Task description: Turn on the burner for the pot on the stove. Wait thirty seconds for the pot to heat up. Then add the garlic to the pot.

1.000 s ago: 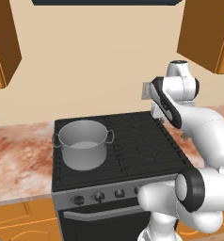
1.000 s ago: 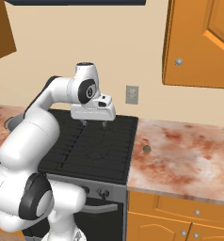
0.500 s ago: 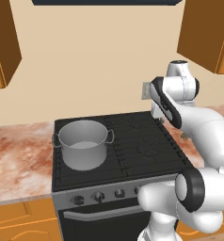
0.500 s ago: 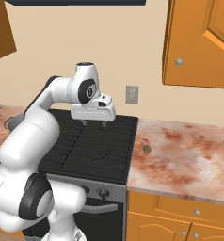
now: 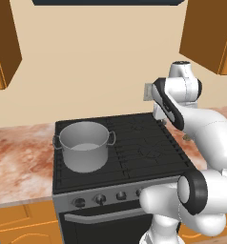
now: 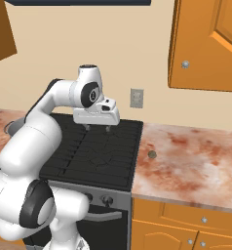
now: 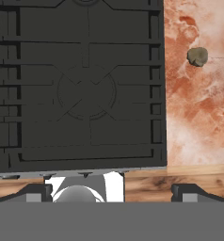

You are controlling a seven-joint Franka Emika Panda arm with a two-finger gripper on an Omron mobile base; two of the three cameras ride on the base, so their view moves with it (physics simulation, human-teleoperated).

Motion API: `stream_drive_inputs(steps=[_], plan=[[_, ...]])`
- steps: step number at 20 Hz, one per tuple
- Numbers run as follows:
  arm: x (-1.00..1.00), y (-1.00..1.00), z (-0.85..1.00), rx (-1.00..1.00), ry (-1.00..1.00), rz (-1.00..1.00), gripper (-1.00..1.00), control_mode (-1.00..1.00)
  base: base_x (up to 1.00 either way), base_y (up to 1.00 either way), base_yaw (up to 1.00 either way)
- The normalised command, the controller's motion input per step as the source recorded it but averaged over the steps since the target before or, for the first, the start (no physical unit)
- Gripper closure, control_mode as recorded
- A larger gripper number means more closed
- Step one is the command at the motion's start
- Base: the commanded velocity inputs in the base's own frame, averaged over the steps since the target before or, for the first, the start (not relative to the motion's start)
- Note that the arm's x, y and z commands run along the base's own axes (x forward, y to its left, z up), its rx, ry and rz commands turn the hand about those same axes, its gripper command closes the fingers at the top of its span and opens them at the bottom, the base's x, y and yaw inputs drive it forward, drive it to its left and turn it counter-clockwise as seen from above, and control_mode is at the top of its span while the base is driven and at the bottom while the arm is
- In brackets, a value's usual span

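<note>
1 pot (image 5: 85,146) sits on the stove (image 5: 134,157), over the front-left burner, near the cooktop's left edge; it looks empty, w/ 2 small loop handles at the rim. 1 garlic (image 6: 152,155) lies on the reddish marble counter (image 6: 196,161) right of the stove, just beside the cooktop's right edge, apart from it; in hand view the garlic (image 7: 197,56) is near the counter's inner edge, not touching the grate.

1 gripper (image 6: 97,127) hangs above the stove's right-front part, pointing down, jaws wide apart, nothing between them. In hand view its 2 fingertips (image 7: 37,192) stand far apart at the bottom, over the front edge of the cooktop.

Front panel: 4 knobs (image 5: 100,199) countable in left base view, others hidden by the arm. 1 wall outlet (image 6: 136,98) sits behind the counter's rear edge. 1 oven bar handle (image 5: 101,216) runs below the knobs.
</note>
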Motion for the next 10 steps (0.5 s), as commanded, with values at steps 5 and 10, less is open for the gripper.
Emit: stream_drive_inputs(steps=[5,10], plan=[[0.0,0.0,0.0,0.0,0.0,0.0,-1.0,-1.0,0.0,0.0,0.0],[0.0,0.0,0.0,0.0,0.0,0.0,-1.0,-1.0,0.0,0.0,0.0]])
